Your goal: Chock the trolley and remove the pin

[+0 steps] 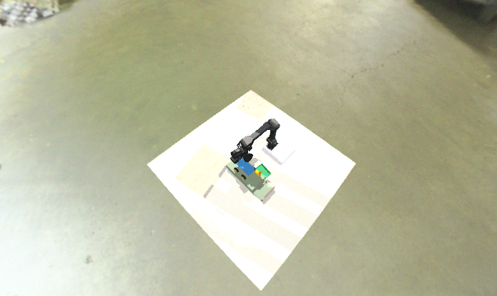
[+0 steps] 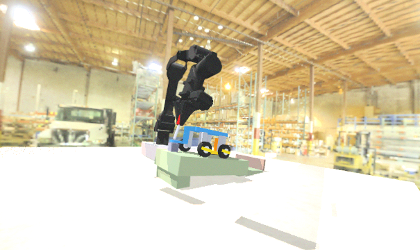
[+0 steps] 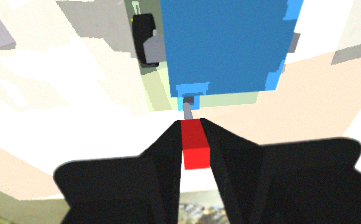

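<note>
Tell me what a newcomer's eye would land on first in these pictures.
First, the red-headed stop pin, clamped between the black gripper fingers low in the wrist view, its grey shaft running up to the trolley's end. Next, the blue-topped trolley with black wheels and yellow hubs, perched on the pale green ramp at the middle of the exterior view. An orange upright, likely the chock's handle, shows between its wheels.

From the top view the stop pin is too small to see; the trolley [image 3: 224, 47] runs off the wrist view's top edge.
</note>
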`<state>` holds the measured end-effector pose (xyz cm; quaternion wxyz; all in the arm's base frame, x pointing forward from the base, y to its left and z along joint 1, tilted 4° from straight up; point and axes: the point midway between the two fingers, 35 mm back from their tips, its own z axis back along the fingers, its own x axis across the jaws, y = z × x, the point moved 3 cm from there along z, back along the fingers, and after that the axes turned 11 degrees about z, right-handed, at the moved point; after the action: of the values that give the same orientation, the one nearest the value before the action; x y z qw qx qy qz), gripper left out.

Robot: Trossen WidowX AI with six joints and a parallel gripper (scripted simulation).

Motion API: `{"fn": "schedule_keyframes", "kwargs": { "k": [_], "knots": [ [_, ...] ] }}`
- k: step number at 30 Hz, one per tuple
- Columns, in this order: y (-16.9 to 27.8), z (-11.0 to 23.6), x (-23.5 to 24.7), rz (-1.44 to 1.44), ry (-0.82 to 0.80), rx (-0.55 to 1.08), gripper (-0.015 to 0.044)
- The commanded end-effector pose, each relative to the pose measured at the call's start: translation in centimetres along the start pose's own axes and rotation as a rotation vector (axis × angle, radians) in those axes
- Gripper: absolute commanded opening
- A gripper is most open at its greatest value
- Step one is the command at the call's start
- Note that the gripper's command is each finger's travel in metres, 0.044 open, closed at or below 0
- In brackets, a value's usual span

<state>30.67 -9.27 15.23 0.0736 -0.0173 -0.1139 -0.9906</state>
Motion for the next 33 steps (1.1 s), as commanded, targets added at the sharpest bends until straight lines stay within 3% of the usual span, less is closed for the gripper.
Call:
{"fn": "schedule_keyframes", "kwargs": {
  "k": [1,33],
  "knots": [
    [0.2,0.5,-0.1,-0.005,0.009,0.008,0.0000],
    [3.3,0.4,0.6,-0.005,0.008,0.012,0.0000]
  ]
}}
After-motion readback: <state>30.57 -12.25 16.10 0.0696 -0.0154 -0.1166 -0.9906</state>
